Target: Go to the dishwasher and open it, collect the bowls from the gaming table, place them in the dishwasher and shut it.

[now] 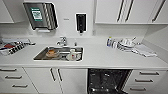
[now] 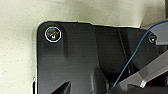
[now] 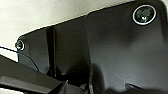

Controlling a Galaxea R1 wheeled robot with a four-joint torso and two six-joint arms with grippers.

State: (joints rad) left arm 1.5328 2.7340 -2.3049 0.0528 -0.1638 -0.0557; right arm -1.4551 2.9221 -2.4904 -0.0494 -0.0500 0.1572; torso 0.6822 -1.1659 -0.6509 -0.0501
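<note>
A: Start with the dishwasher [image 1: 107, 81]. The under-counter unit sits right of centre beneath the white worktop [image 1: 100, 58], and its dark interior with wire racks is exposed, so the door looks already dropped open.

B: That open door is the first hazard, I'd say. It reaches out low toward the robot, and a wheeled base driving in or away close to it could clip it.

A: Agreed. And the bowls?

B: No plain blue, yellow-green or black bowl on this counter. The rectangular steel sink [image 1: 40, 56] holds an orange-filled dish [image 1: 51, 52] and a white mug [image 1: 72, 55]; a pile of white dishes [image 1: 126, 43] stands near the right wall. Taking any of those for the task's bowls would be the second mistake.

A: The grippers?

B: Both wrist views give the robot's own dark plate over a pale surface. Whether the left or right fingers are apart or together, I cannot tell.

A: Then nothing confirms a hold on anything.
</note>
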